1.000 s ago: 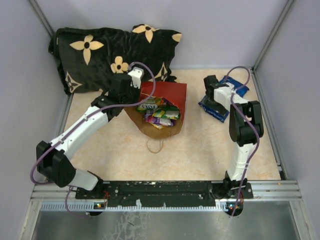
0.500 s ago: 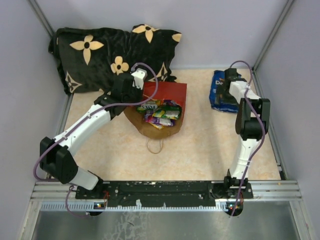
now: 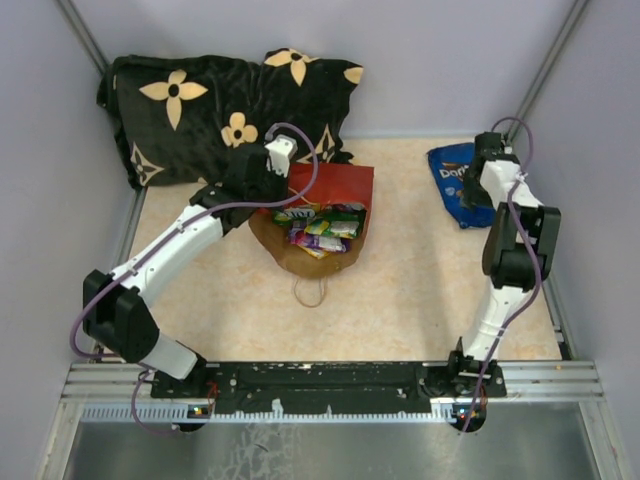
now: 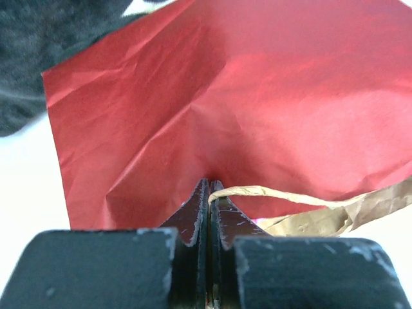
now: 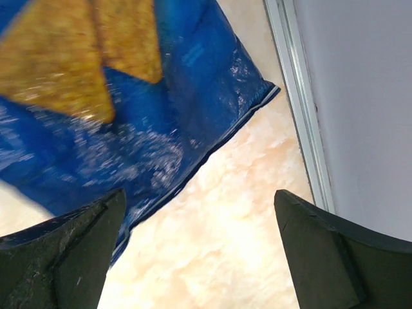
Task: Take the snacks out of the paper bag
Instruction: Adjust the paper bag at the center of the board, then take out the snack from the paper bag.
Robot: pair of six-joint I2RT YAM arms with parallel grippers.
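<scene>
Doritos bag lies beside right gripper.

Left arm extends forward-right; left gripper jaws pressed together (cord pinched at the tips). Right arm reaches far right; right gripper spread wide.

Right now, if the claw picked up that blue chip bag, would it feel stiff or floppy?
Probably floppy: the blue chip bag lies slack and wrinkled on the table. Its film looks glossy in the right wrist view, so it may slide when pushed. It seems thin for its size, so it is likely light.
</scene>
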